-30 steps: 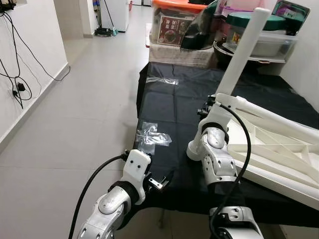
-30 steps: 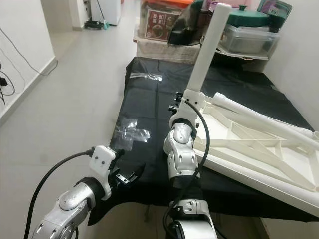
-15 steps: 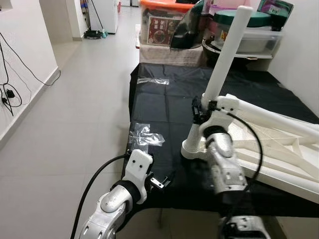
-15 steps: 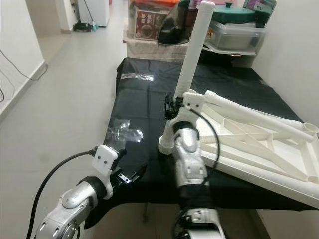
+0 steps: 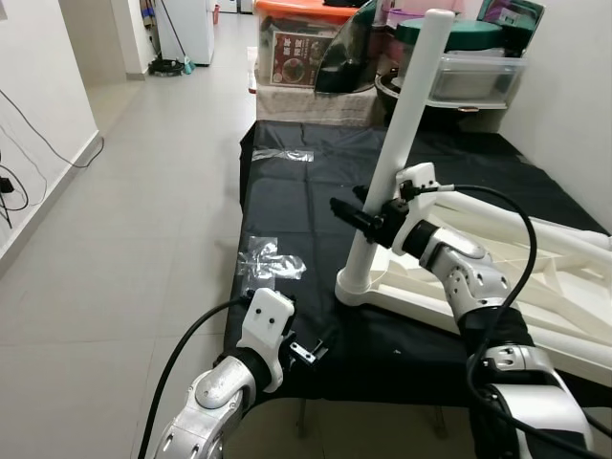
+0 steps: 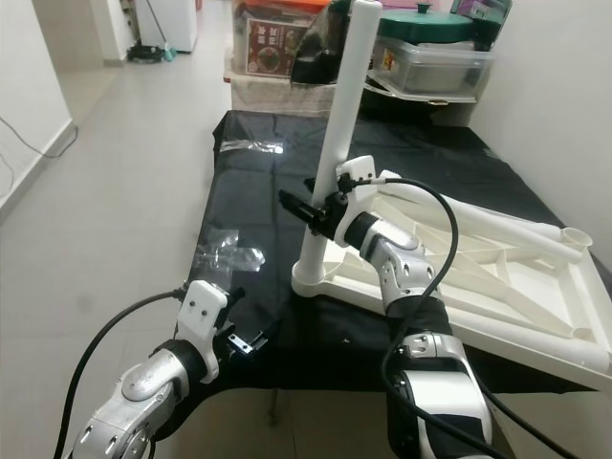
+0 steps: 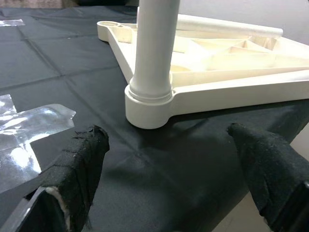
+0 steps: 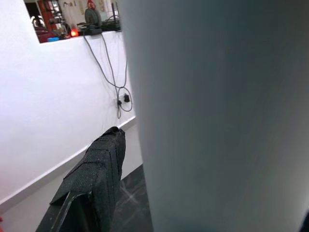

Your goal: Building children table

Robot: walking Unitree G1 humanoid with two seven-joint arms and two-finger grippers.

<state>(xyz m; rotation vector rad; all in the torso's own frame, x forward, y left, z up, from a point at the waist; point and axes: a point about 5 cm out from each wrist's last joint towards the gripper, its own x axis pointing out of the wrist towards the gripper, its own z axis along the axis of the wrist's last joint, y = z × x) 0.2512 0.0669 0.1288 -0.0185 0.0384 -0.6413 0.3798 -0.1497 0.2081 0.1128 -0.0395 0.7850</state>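
Wall cables: black cables (image 5: 11, 182) hang down the white wall at the far left, beside the grey tiled floor (image 5: 143, 191).
Left gripper: the left gripper (image 5: 311, 346) hovers low at the near edge of the black sheet (image 5: 306, 201); its two black fingers (image 7: 79, 166) stand wide apart and hold nothing.
Plastic wrap: two crumpled clear pieces lie on the sheet, one (image 5: 270, 260) just beyond the left gripper, the other (image 5: 284, 155) farther back.
Table leg: one white tubular leg (image 5: 397, 163) stands upright, slightly tilted, seated in the near-left corner socket of the table top; in the left wrist view its base (image 7: 149, 96) rises between and beyond the open left fingers, apart from them.
Right gripper: the right gripper (image 5: 359, 215) reaches across from the right and meets the leg about midway up; one black finger (image 8: 94, 179) passes in front of the white tube, and the other's tip shows from behind it. How tightly the fingers close on the leg cannot be told.
Table top: one white children's table top (image 6: 497, 277) lies upside down on the sheet, ribbed underside up, to the right of the leg; a second round socket (image 6: 572, 235) shows at its far right corner.
Background: storage boxes, among them one orange-lidded (image 5: 306, 38) and one clear tub (image 5: 473, 76) with a green lid, are stacked behind the far edge of the sheet.
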